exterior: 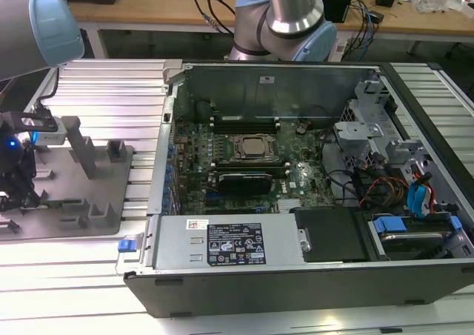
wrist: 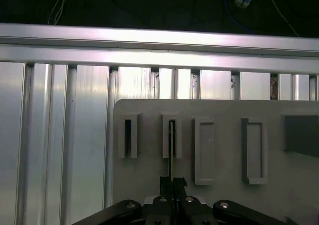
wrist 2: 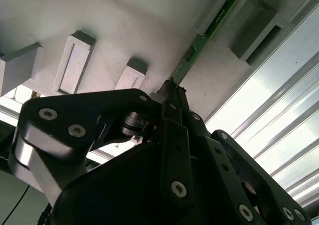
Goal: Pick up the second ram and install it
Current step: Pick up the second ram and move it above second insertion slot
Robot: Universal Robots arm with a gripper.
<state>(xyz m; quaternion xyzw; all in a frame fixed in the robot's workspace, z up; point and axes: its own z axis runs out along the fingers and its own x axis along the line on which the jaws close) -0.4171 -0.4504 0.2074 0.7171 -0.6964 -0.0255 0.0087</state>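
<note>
The second ram (wrist 2: 207, 36) is a thin green board standing on edge in a slot of the grey fixture plate (wrist 2: 139, 26); in the first wrist view it shows edge-on as a thin line (wrist: 171, 150). My gripper (wrist 2: 172, 88) is shut on its near end, with the black fingers pressed together around the board's edge. The first wrist view shows the gripper (wrist: 172, 182) over the plate (wrist: 144, 175), lined up with the second slot. In the exterior view the gripper (exterior: 16, 178) hangs over the fixture plate (exterior: 74, 205) at that view's left.
An open computer case (exterior: 296, 164) lies at the exterior view's right, with a processor socket (exterior: 255, 148) and long black slot rails (exterior: 244, 119) on its board. Upright grey posts (exterior: 83, 148) stand on the fixture plate. Ribbed aluminium table (wrist: 60, 145) surrounds the plate.
</note>
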